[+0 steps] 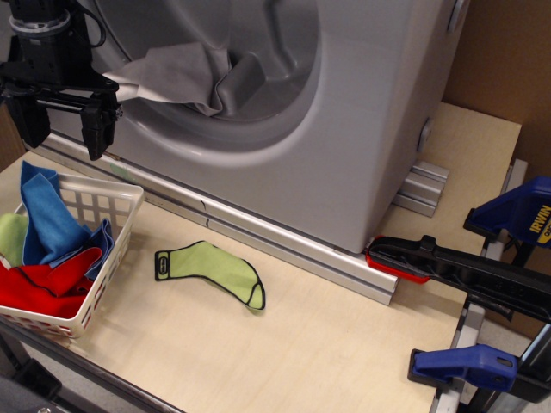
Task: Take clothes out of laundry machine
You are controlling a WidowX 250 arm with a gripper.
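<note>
The pale grey-white cloth (176, 76) lies in the mouth of the laundry machine's (370, 112) round grey drum and drapes over its front lip, with its left tip pointing left. My black gripper (65, 144) hangs at the upper left, in front of the machine's left side, fingers pointing down and spread apart with nothing between them. The right finger (97, 129) is just beside the cloth's left tip; I cannot tell whether they touch.
A white slotted basket (116, 206) holding blue, red and green cloths stands at the left, below the gripper. A lime-green sock (211, 268) lies on the wooden table. Blue and black clamps (482, 275) sit at the right edge.
</note>
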